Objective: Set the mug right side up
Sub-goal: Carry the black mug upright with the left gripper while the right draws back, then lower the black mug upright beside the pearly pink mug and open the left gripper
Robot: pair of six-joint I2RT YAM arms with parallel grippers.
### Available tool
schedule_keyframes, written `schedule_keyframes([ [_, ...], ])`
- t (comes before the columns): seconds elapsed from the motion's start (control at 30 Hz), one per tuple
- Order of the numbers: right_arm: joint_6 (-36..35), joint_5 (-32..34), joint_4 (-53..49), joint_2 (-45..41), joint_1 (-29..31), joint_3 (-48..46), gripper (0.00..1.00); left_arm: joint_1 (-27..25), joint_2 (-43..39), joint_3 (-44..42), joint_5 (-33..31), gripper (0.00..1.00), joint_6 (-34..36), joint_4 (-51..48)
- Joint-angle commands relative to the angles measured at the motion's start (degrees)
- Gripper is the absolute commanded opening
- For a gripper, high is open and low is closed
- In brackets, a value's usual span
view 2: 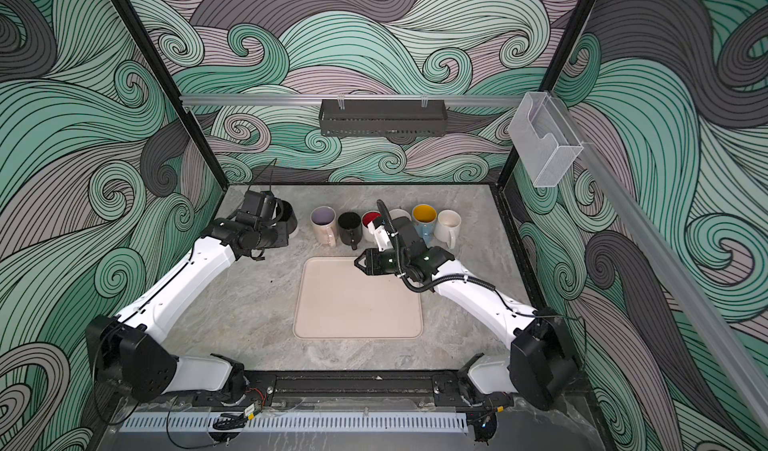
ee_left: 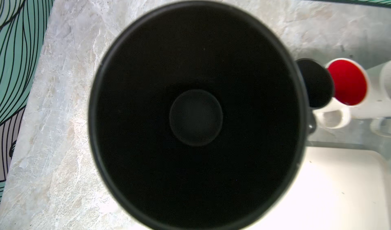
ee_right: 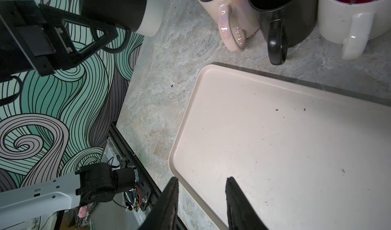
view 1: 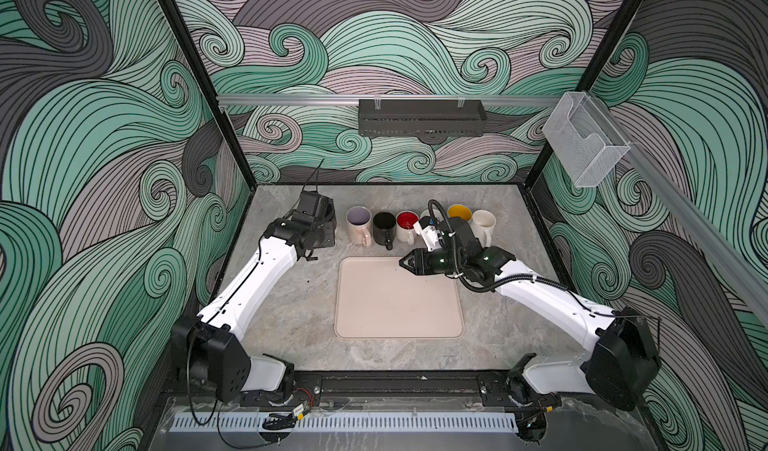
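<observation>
The mug (ee_left: 196,116) is black with a pale grey band round its base. It fills the left wrist view, open end towards the camera. At the table's far left it (view 2: 289,218) is held up, clear of the tabletop. My left gripper (ee_right: 101,35) is shut on it at the handle side, seen in the right wrist view beside the mug body (ee_right: 127,8). My right gripper (ee_right: 202,179) hangs open and empty over the tray, also seen in both top views (view 1: 402,262) (view 2: 357,260).
A beige tray (view 1: 399,328) lies mid-table. Behind it, several upright mugs stand in a row: a pink one (view 1: 358,224), a black one (view 1: 384,228), a red-lined one (view 1: 406,225), a yellow-lined one (view 1: 459,212) and a white one (view 1: 484,222). The right arm hides part of the row.
</observation>
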Motion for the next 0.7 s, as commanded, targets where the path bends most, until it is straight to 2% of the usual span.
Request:
schedule_keyframes([
  [0.0, -1.4, -0.4, -0.3, 0.1, -0.6, 0.2, 0.39, 0.9, 2.0, 2.6, -2.5, 0.00, 0.7, 6.0],
  [0.2, -1.4, -0.9, -0.7, 0.5, -1.3, 0.4, 0.38, 1.4, 8.6, 2.8, -1.8, 0.00, -0.2, 8.2],
  [0.67, -1.4, -0.6, -1.0, -0.3, -1.4, -0.5, 0.38, 1.5, 18.0, 7.0, 0.8, 0.00, -0.2, 9.1],
])
